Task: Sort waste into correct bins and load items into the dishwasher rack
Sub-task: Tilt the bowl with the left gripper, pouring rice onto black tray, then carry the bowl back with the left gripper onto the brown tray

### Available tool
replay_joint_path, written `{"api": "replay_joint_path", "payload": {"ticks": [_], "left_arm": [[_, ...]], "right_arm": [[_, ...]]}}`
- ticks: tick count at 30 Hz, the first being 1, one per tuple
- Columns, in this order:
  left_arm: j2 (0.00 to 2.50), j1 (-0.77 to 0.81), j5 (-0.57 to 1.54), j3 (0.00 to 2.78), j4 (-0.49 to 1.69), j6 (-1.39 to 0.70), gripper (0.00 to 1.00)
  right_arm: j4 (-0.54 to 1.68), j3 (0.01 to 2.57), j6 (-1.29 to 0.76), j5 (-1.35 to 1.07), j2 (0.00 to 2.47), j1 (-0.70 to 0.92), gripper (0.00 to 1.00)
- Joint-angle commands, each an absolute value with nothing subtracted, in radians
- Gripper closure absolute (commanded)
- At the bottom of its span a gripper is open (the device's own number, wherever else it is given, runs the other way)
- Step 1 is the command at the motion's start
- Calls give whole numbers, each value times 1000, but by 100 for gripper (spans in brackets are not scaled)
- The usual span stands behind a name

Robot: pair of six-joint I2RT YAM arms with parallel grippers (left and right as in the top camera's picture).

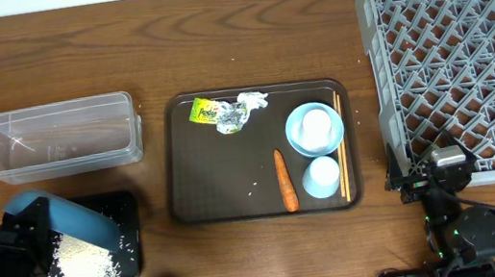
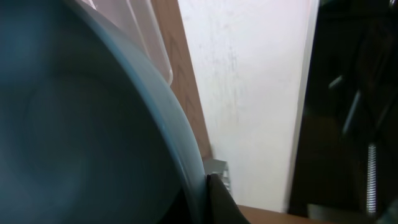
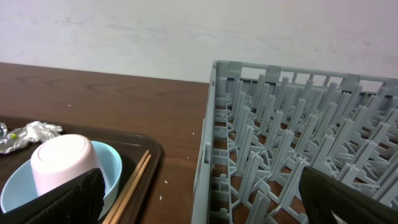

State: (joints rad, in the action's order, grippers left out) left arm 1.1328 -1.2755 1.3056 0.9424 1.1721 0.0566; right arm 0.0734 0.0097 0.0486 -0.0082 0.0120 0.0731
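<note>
The wooden counter (image 1: 242, 32) carries everything. Largest is the grey dishwasher rack (image 1: 468, 49) at the right edge, its pegs upright and nothing loaded in it. In the middle lies the brown serving tray (image 1: 224, 176), long axis left to right. At the far left the clear tub (image 1: 49, 108) lies the same way. The black tray (image 1: 128, 235) sits just nearer than it.

The left gripper (image 1: 23, 233) is clamped on the rim of the dark-blue bowl (image 1: 60, 221). The bowl is tipped steeply over the black tray. The rice (image 1: 83, 261) is heaped in that tray at the bowl's lower edge, with stray grains scattered round it.

The right gripper (image 1: 432, 171) hangs at the rack's near left corner, jaws wide apart and holding nothing.

On the serving tray's right side:
- The light-blue bowl (image 1: 296, 141) holds an upturned pale cup (image 1: 317, 127).
- A second cup (image 1: 322, 177) stands just nearer than it.
- The chopsticks (image 1: 341, 145) lie together along the right rim, pointing far to near.
- The carrot (image 1: 284, 180), left of the cups, runs almost the same way, slightly slanted.

The crumpled wrapper (image 1: 224, 113) lies at the tray's far edge.
</note>
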Motion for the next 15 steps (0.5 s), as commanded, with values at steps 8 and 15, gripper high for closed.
{"api": "replay_joint_path", "payload": {"ticks": [8,15], "left_arm": [[953,-1062,1060,1134,1331,104,94],[950,-749,926,1298,1430,100,94]], "right_arm": [[75,6,62,-5,6,64,1],[75,6,61,-5,6,64,1]]}}
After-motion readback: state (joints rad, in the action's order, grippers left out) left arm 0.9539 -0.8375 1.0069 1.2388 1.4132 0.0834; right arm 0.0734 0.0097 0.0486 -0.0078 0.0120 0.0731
